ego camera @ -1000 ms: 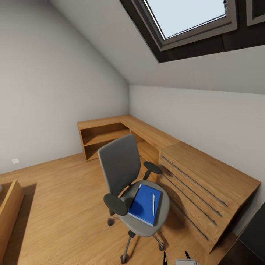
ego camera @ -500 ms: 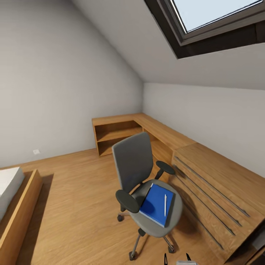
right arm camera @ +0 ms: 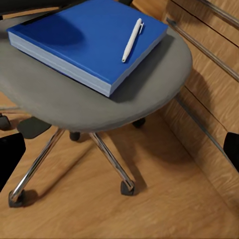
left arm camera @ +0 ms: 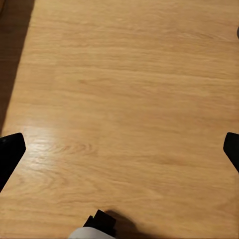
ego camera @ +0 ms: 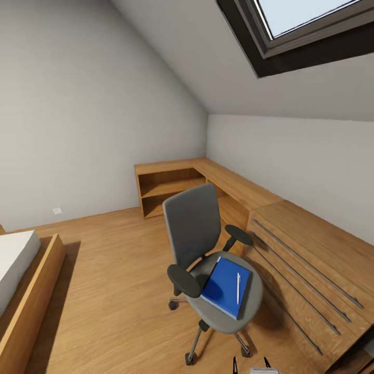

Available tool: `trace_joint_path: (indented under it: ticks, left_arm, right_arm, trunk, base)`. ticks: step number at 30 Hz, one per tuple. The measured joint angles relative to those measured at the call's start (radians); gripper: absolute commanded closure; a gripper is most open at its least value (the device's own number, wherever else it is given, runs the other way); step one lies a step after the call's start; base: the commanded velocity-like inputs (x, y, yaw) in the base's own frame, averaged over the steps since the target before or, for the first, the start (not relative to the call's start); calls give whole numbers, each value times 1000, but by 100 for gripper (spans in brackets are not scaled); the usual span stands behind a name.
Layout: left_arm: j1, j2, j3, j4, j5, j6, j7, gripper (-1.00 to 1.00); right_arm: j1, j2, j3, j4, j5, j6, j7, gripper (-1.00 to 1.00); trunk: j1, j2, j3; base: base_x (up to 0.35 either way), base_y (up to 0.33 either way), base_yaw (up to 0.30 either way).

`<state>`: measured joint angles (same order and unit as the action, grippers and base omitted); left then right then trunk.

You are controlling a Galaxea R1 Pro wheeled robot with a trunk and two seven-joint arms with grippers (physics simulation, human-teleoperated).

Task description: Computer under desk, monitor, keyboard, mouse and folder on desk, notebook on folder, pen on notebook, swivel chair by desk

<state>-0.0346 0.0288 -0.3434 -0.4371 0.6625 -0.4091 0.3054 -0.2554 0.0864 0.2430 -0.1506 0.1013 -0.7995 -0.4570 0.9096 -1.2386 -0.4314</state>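
The blue folder (right arm camera: pixel 87 42) is seen flat on the swivel chair (ego camera: pixel 208 254), lower centre, pen (right arm camera: pixel 132 40) loose on top. Stiff, light, best gripped at an overhanging edge. Both sets of fingers are spread, empty.

Attic bedroom, domestic: sloped grey walls (ego camera: pixel 78 104), dark-framed skylight (ego camera: pixel 306 36), light wooden floor (ego camera: pixel 114 291), corner of a wood-framed bed (ego camera: pixel 21 280), L-shaped wooden shelf bench (ego camera: pixel 208 179), grey swivel chair (ego camera: pixel 200 244)

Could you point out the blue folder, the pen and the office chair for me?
folder (right arm camera: pixel 74 37), right wrist view, middle of its blue cover.
pen (right arm camera: pixel 131 41), right wrist view, mid-shaft.
swivel chair (ego camera: pixel 193 224), head view, grey backrest.
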Motion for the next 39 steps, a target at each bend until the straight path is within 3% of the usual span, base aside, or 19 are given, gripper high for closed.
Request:
trace_joint_path:
  ticks: [4,6,7,8,9,12,13,14,20,31,39]
  left_arm:
    - [-33,0,1,-39,-1,14,-2,-100]
    - [-52,1,3,-94,-2,61,-3,-100]
    - [-65,38,50,-220,0,367,50,-100]
    - [-78,46,98,-410,0,552,100,-100]
    - [-85,47,113,-603,-2,603,114,-100]
    - [-126,50,183,-717,0,759,148,-100]
    - [-136,50,196,-737,3,778,151,-100]
    - [-157,49,219,-779,18,811,156,-100]
    - [-181,44,230,-810,68,842,161,-100]
    - [-184,45,211,-822,70,841,166,-100]
    - [-172,44,200,-976,72,843,185,-100]
  right_arm:
    - [-9,-17,-3,-51,-3,2,-4,-100]
    - [-30,-22,-9,-95,-16,25,-6,-100]
    - [-65,-58,-26,-202,-156,259,-4,-100]
    - [-194,-71,-25,-220,-227,392,0,-100]
    - [-321,-74,-22,-225,-248,435,3,-100]
    - [-380,-81,-22,-235,-348,609,10,-100]
    - [-398,-82,-22,-236,-367,640,10,-100]
    - [-437,-84,-21,-238,-407,719,12,-100]
    - [-484,-82,-21,-235,-496,844,17,-100]
    - [-489,-78,-15,-232,-521,864,17,-100]
    - [-488,-77,-14,-231,-518,866,56,-100]
  trunk:
    - [15,-28,-12]
    - [23,-42,-19]
    - [27,-49,-22]
    - [31,-56,-25]
    - [34,-63,-28]
    - [46,-84,-37]
    - [50,-91,-41]
    - [54,-98,-43]
    - [77,-140,-63]
    - [119,-217,-97]
    - [150,-273,-122]
  base:
    - [0,0,0]
    - [0,0,0]
    - [0,0,0]
    - [0,0,0]
    - [0,0,0]
    - [0,0,0]
    - [0,0,0]
    - [0,0,0]
    - [0,0,0]
    - [0,0,0]
    - [0,0,0]
